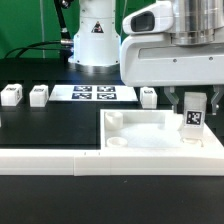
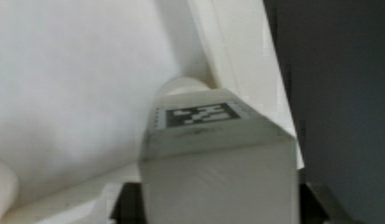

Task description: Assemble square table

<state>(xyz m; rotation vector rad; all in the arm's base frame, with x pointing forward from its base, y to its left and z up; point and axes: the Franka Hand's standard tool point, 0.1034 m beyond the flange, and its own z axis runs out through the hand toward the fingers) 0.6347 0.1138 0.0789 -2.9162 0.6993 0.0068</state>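
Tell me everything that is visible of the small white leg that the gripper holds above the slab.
The leg is a small white block, plastic by its look, and a black-white tag on it shows in both views. It stands upright, clamped in the gripper, which grips its upper part from two sides. It is at the corner of the slab on the exterior view's right. It cannot be told whether its lower end touches the slab or sits in a socket.

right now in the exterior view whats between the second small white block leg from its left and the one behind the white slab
The thin flat white marker board lies there; the exterior view shows it.
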